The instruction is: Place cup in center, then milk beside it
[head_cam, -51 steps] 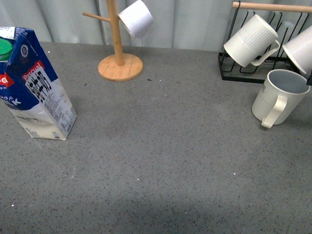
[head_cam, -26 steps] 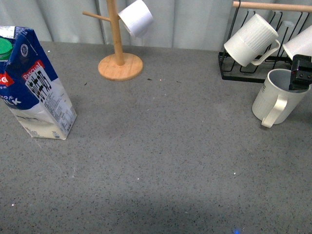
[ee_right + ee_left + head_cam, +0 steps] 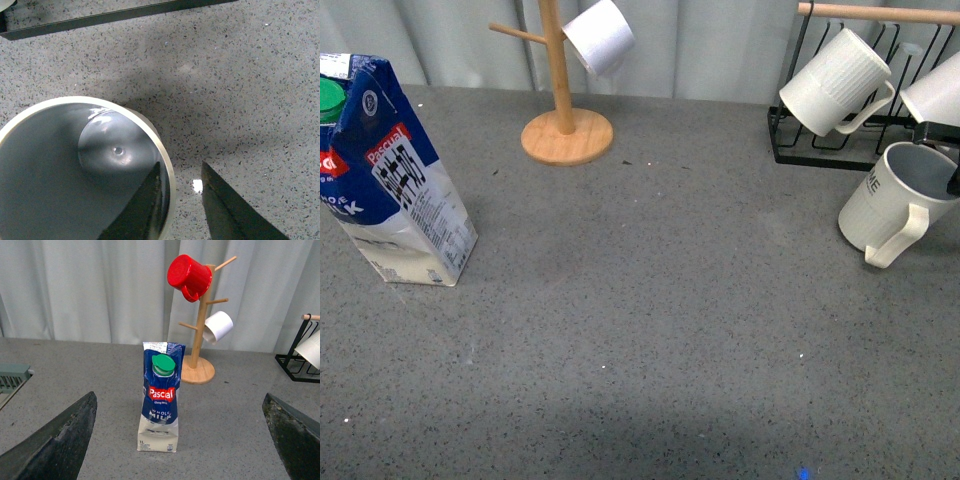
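Note:
The cup (image 3: 890, 200), a cream mug with a grey-blue inside and a loop handle, is at the far right of the front view, tilted, in front of the black rack. My right gripper (image 3: 175, 200) is shut on the cup (image 3: 75, 165), one finger inside the rim and one outside; in the front view only a dark bit of it shows at the right edge. The milk (image 3: 390, 185), a blue-and-white carton with a green cap, stands at the far left. My left gripper (image 3: 180, 440) is open, facing the milk (image 3: 160, 405) from a distance.
A wooden mug tree (image 3: 565, 120) holds a small smooth white cup (image 3: 600, 38) at the back, and a red cup (image 3: 189, 277) in the left wrist view. A black rack (image 3: 840, 140) with white ribbed mugs (image 3: 835, 82) stands at the back right. The grey tabletop (image 3: 650, 300) lies between.
The cup has tipped and shifted slightly right. The right gripper came into view at its rim half a second ago and is now mostly past the right edge.

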Motion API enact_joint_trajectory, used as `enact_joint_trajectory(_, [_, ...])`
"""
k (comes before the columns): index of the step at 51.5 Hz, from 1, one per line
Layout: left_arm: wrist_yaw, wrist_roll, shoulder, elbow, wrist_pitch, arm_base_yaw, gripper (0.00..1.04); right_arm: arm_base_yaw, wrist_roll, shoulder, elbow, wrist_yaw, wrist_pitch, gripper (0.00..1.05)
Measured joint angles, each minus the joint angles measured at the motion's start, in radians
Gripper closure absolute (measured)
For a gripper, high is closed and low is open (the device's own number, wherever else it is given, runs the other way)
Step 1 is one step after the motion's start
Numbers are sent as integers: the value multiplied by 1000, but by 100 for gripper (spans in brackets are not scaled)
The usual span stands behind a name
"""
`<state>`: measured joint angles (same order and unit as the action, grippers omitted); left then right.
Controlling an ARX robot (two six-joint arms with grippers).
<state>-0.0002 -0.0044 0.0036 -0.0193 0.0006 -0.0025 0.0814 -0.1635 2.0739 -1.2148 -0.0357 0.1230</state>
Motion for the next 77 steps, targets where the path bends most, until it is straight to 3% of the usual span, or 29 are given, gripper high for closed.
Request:
enact_joint_trajectory(4, [0,0,0,0,0,0,7,0,-6,0,-13,9,8,104])
enact_joint_trajectory(10, [0,0,0,0,0,0,7,-7,-11,-2,-30,13,42,104])
enact_joint_trajectory(18, [0,0,0,0,0,0,7,-31,-16,-23,-31,115,112,104])
enact_joint_trajectory(29, [0,0,0,0,0,0,7,-157,-8,-37,-35,166,148,104])
enact_joint_trajectory(64, [0,0,0,0,0,0,7,-398,9,78,-213,139,219,104])
enact_joint_trajectory(77, [0,0,0,0,0,0,7,-409,17,96,-214,140,195,104])
